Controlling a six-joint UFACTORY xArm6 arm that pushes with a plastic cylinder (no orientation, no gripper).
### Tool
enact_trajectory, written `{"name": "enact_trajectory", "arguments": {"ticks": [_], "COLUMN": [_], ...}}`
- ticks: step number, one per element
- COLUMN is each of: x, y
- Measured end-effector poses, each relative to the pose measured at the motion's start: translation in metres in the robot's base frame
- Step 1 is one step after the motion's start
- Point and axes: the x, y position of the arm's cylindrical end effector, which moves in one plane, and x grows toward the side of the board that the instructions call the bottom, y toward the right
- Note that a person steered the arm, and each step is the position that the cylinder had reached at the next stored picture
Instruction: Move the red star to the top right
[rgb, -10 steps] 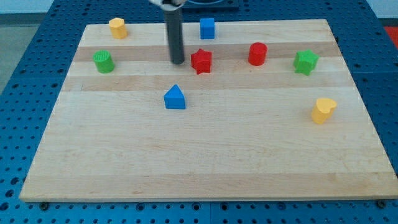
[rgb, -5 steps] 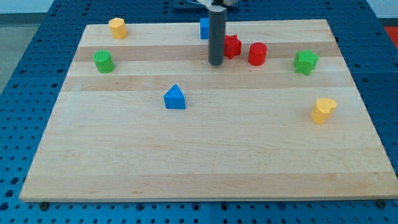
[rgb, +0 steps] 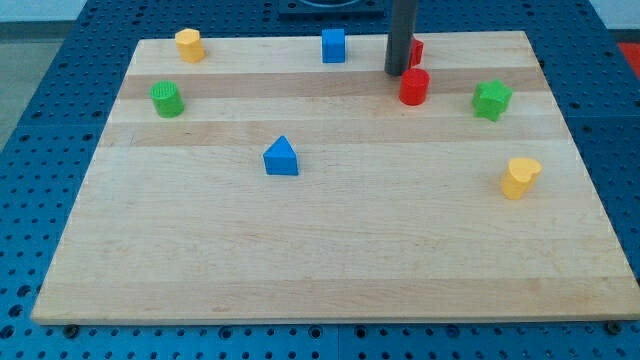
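You will find no brand, label or writing anywhere on the pale wooden board, whose planks run in long bands of light grain across a blue pegboard table dotted with holes.

Nearest the view's bottom, at the right, sits a yellow block with a rounded, lobed outline and a smooth plastic look. Left of centre is a blue block with a peaked, house-like top. Further back you see a green ribbed cylinder at the left and a green star at the right. Between them, right of centre, stands a red cylinder, smooth and glossy.

Just behind that cylinder, my tip rests on the board at the end of the straight dark rod; there are no jaws on it to part or close. The red star shows only as a sliver at the rod's right edge, touching it or nearly so, close to the top edge and right of centre, short of the corner.

Along the far edge are a blue cube and, at the left, a yellow block.
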Motion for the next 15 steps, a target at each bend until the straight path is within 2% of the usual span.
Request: {"name": "enact_trajectory", "arguments": {"ticks": [1, 2, 3, 4, 5, 6, 8, 9, 11, 13, 15], "x": [-0.001, -0.018, -0.035, -0.035, -0.034, -0.047, -0.072, -0.065, -0.063, -0.037, -0.015], "y": [-0.019, -0.012, 0.045, 0.065, 0.012, -0.001, 0.059, 0.089, 0.097, 0.05, 0.042]}}
